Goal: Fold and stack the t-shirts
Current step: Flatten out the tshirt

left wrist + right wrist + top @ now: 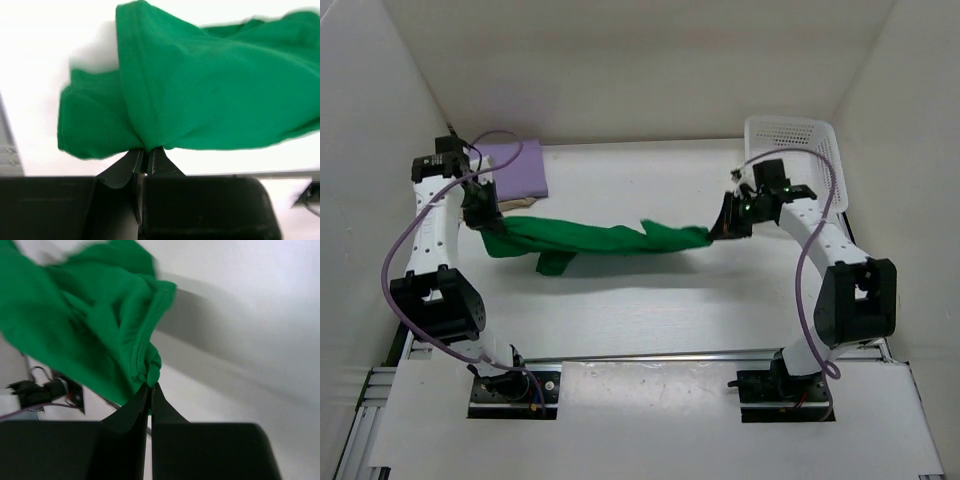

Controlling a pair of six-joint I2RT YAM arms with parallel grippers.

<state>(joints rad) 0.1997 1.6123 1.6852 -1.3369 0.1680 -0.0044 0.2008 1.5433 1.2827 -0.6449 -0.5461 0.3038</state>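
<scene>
A bright green t-shirt (595, 240) hangs stretched above the table between both arms. My left gripper (483, 222) is shut on its left end; in the left wrist view the green cloth (200, 90) bunches at the closed fingertips (146, 152). My right gripper (720, 230) is shut on the right end, and the right wrist view shows a seam of the green cloth (90, 335) pinched at the tips (151, 387). A folded light purple t-shirt (513, 172) lies at the back left, behind the left arm.
A white mesh basket (798, 140) stands at the back right, behind the right arm. White walls enclose the table on three sides. A metal rail (650, 357) with the arm bases runs along the near edge.
</scene>
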